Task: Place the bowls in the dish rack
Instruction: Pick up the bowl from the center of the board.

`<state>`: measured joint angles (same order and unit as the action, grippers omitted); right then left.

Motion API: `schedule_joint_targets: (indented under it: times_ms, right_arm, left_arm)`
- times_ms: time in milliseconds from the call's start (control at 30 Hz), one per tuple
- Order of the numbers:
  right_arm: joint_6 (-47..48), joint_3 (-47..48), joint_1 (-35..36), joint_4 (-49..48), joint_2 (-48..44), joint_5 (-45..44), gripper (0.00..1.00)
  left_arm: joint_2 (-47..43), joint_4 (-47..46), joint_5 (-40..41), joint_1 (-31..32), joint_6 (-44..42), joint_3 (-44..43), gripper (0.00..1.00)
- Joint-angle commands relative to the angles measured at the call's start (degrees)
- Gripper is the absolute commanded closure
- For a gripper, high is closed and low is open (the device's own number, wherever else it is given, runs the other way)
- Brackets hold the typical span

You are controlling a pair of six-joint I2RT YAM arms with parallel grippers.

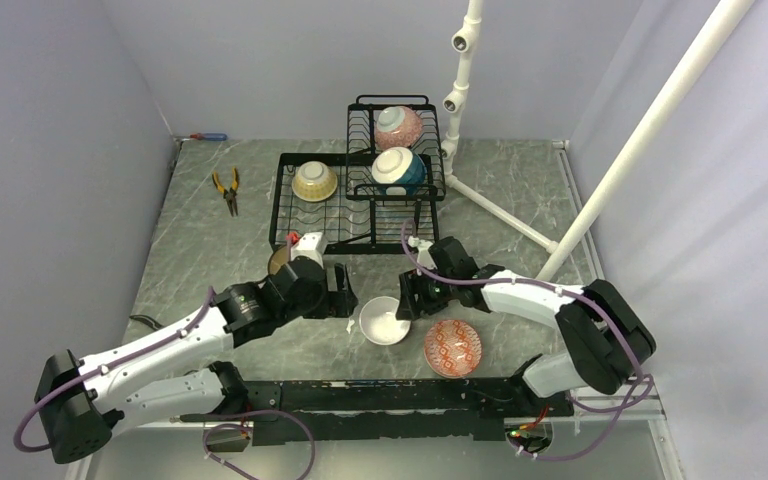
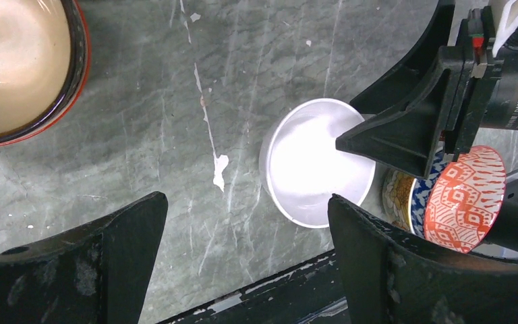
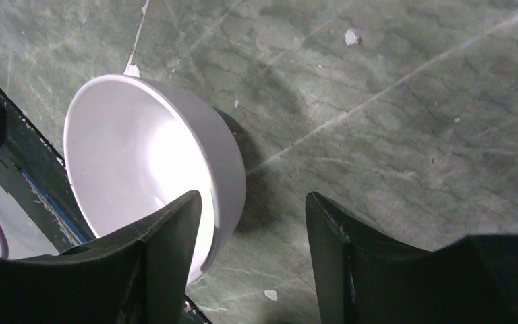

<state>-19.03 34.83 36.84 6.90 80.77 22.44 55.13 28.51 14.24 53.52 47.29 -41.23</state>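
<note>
The black dish rack (image 1: 305, 218) holds a cream-yellow bowl (image 1: 315, 181), a pink bowl (image 1: 398, 127) and a teal-and-white bowl (image 1: 398, 170). A white bowl (image 1: 384, 320) sits on the table. My right gripper (image 1: 406, 300) is open and straddles its rim. In the right wrist view one fingertip (image 3: 175, 223) is inside the white bowl (image 3: 135, 169) and the other is outside. My left gripper (image 1: 346, 292) is open and empty, left of the white bowl (image 2: 310, 162). A brown bowl (image 2: 13, 61) lies behind it. A red-patterned bowl (image 1: 452, 347) rests beside the white one.
Orange-handled pliers (image 1: 227, 188) lie left of the rack. A white pipe stand (image 1: 465, 70) rises at the back right, with a slanted pipe (image 1: 650, 130) crossing the right side. A black rail (image 1: 380, 395) runs along the near table edge.
</note>
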Motion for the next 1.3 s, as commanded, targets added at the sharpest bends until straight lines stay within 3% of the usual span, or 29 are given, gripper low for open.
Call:
schedule_joint_targets:
  times_ms: [0,200,533,1000,1267]
  right_arm:
    - [0.12,2.95,0.96,-3.67,1.40,-0.67,0.44]
    - [-0.28,4.11,2.24,-3.90,2.99,-1.02,0.57]
    - [-0.31,4.16,2.90,-3.44,0.12,-2.25,0.99]
    - [-0.62,4.84,3.05,-2.25,-5.25,0.25,1.00]
    - [-1.22,5.15,3.02,-1.54,-9.68,1.46,1.00]
  left_arm:
    - [-1.53,-0.81,1.69,0.25,2.24,0.92,0.06]
    - [-1.80,-1.92,2.19,0.25,3.28,2.60,0.06]
    - [-2.29,-1.90,2.43,0.26,4.24,3.20,0.06]
    - [1.88,-16.16,-10.52,0.21,6.50,7.00,0.05]
    - [5.18,-31.69,-17.96,0.16,10.52,11.69,0.05]
